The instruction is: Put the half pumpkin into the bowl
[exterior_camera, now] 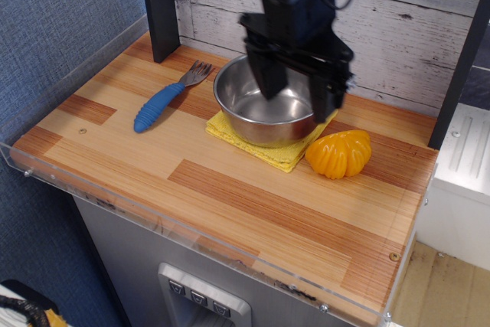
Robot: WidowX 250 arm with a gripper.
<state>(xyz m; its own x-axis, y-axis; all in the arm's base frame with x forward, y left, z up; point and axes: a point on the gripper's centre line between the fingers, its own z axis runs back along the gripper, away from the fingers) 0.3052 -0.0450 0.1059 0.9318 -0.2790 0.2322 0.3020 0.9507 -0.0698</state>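
The half pumpkin is glossy yellow-orange and ribbed, and lies on the wooden table to the right of the bowl. The steel bowl stands on a yellow cloth and holds nothing. My black gripper hangs above the right part of the bowl, open and empty, with its fingers spread wide. It is up and to the left of the pumpkin and not touching it. The gripper hides part of the bowl's far rim.
A fork with a blue handle lies left of the bowl. A black post stands at the back left. A clear plastic lip runs along the table's front edge. A white plank wall is behind.
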